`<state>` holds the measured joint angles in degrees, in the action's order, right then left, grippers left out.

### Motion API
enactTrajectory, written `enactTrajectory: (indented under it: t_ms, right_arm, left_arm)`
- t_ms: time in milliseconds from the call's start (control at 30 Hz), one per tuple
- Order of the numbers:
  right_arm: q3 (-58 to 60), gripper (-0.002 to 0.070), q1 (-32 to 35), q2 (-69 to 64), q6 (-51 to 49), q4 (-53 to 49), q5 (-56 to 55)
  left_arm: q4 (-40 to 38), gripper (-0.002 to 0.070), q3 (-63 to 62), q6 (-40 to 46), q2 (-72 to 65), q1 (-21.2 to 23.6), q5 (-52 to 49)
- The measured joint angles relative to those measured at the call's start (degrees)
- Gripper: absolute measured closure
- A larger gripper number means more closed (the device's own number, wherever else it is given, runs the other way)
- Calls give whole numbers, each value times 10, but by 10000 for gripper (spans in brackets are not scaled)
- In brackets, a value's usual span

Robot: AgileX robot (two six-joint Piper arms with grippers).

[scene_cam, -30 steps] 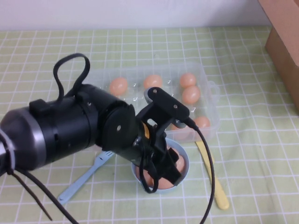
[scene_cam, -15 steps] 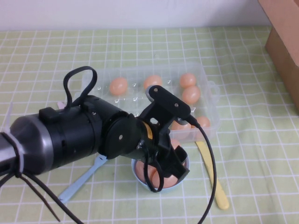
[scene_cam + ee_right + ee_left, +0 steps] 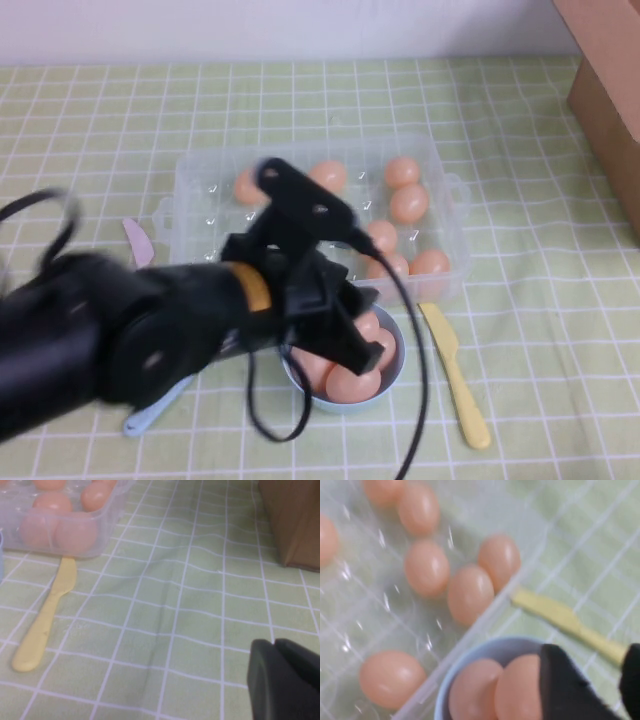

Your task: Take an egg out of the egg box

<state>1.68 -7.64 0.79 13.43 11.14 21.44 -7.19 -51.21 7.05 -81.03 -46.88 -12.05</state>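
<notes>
A large clear, colourless plastic egg box (image 3: pixel 455 215) with dimpled cells and small side handles sits on the desk (image 3: pixel 540 300), which is covered by a pale green cloth with a white grid. Smooth, plain peach-orange eggs lie in its cells: seven show in the high view, one (image 3: pixel 408 203) near the box's right wall, the others spread along the far row and the right-hand columns. They look alike, matte and unmarked. In the left wrist view several of them (image 3: pixel 470 594) rest in the cells, with bright glints on the clear plastic between.

Just in front of the box, toward the robot, stands a small light-blue round bowl (image 3: pixel 392 378) holding more peach-orange eggs (image 3: pixel 352 384). The black left gripper (image 3: pixel 345 335) hangs over the bowl's left part, low above those eggs; its dark fingers (image 3: pixel 565 690) show at the edge of the left wrist view next to the eggs in the bowl, and I cannot tell whether they are apart or together, nor whether they touch an egg.

A pale yellow plastic knife (image 3: pixel 455 372) lies on the cloth just right of the bowl. A light-blue plastic fork (image 3: pixel 150 410) pokes out from under the left arm.

The right gripper (image 3: pixel 282 677) appears only in its own wrist view, low over bare cloth, well apart from the egg box, fingers closed together on nothing.
</notes>
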Motion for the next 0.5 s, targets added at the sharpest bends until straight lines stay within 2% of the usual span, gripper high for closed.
enactTrajectory:
  t_ms: [100,167,300,500]
  right_arm:
    - [0,696,0,0,0,0,0]
    - [0,696,0,0,0,0,0]
    - [0,696,0,0,0,0,0]
    - [0,696,0,0,0,0,0]
  left_arm:
    - [-23,581,67,0,68,0,87]
    - [-32,636,92,-2,113,0,112]
    - [-39,669,116,-1,193,0,128]
    - [-40,676,120,3,272,0,139]
